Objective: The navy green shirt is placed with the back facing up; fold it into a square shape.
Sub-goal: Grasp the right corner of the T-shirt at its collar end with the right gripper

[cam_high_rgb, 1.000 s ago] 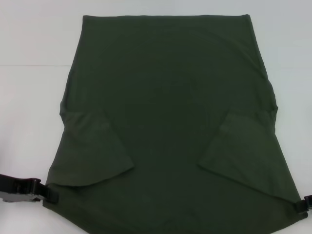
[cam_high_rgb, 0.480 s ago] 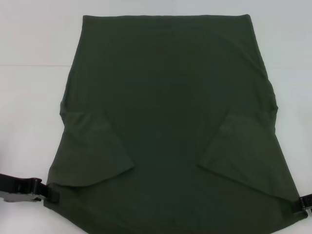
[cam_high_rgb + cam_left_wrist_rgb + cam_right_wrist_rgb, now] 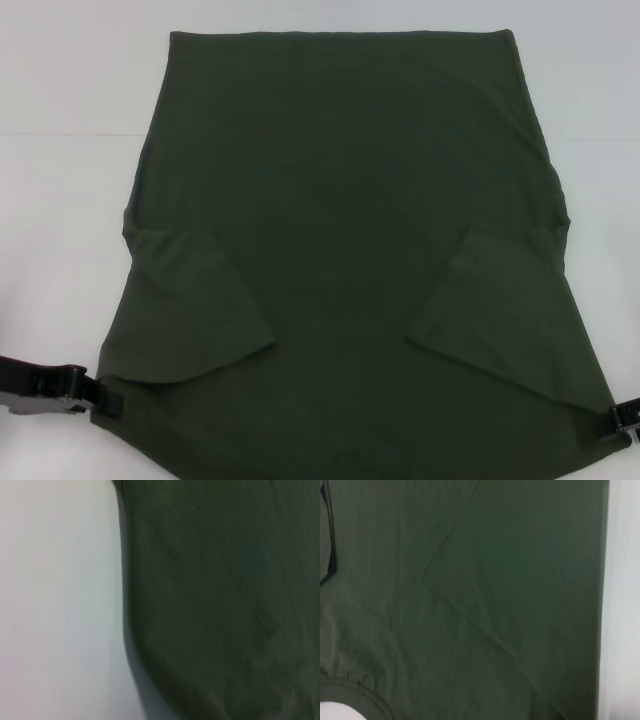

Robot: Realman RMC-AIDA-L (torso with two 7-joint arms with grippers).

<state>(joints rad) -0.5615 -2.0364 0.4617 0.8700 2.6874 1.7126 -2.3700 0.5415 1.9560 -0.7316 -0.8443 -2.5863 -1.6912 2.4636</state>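
Setting: bare test bench or lab, type uncertain; plain white table (image 3: 60,250) carrying one shirt (image 3: 340,200), no household furnishings visible.

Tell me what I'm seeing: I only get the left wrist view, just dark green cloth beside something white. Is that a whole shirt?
Observer: Yes. The head view shows most of the dark green shirt spread flat on a white table.
Operator: Has it been folded at all?
Observer: Both sleeves are folded inward onto the body; the left sleeve lies as a flap.
Operator: Where are the grippers?
Observer: The left gripper is at the shirt's near left corner, and the right gripper is at the near right corner.
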